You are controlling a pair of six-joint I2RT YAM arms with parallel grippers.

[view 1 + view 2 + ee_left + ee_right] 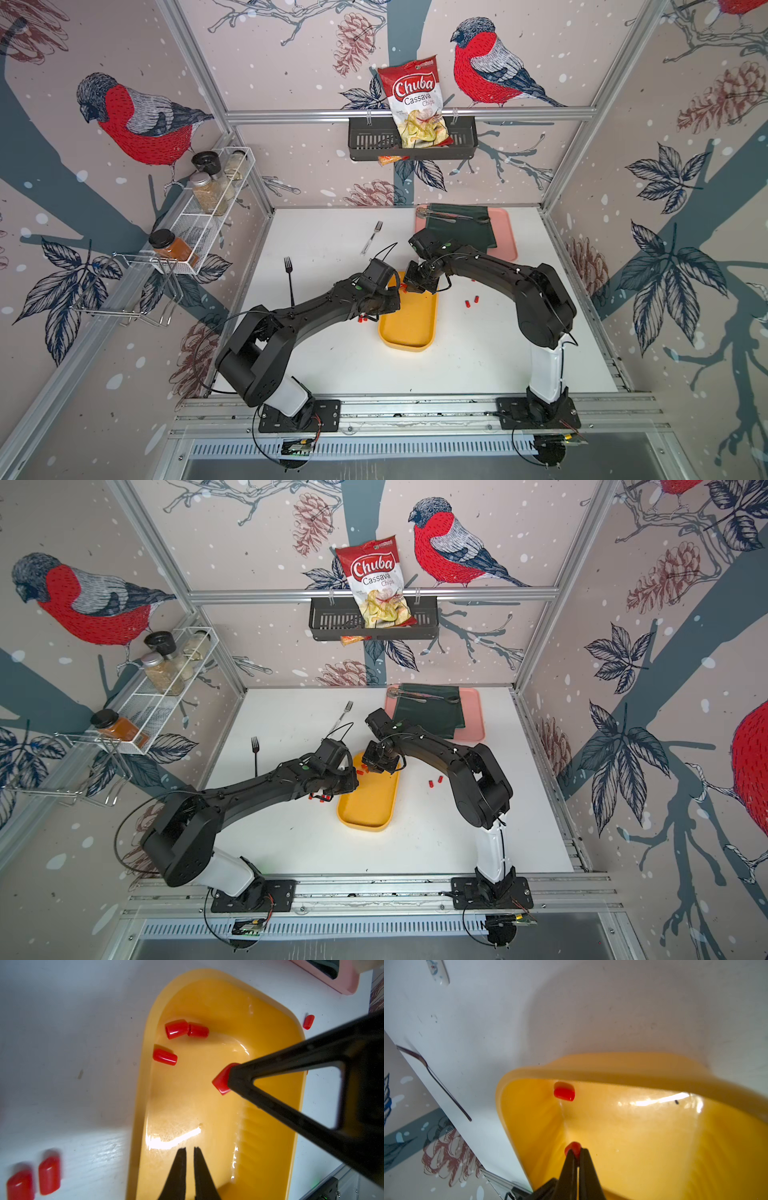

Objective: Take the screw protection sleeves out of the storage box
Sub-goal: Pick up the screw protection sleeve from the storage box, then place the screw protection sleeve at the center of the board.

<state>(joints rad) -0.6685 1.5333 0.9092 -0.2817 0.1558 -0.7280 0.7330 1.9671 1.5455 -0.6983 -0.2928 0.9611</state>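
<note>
Right gripper pinched tight on one red cap. Most of the cap pokes out past the tips, so the hold is on one end only. It is clear of the floor of the yellow box. Left gripper also over the box, jaws nearly together with a thin slit between them and nothing in it.

Box sits on the white table between the two arms. Loose inside: a pair of caps touching end to end, and a single cap just beside them, close to the side wall. Out on the table: two caps side by side near the left arm, and three others on the right arm's side.

Handling, by the look of them:
- Next to no weight.
- Glossy and slick, and round, so they roll when nudged.
- Probably hollow and a bit soft, likelier to squash than crack.
- Best hold seems to be across the round side at mid-length, tips square to it.
- An end pinch like the present one could let the cap squirt free.
- The cap by the wall leaves little room for a finger on that side.
</note>
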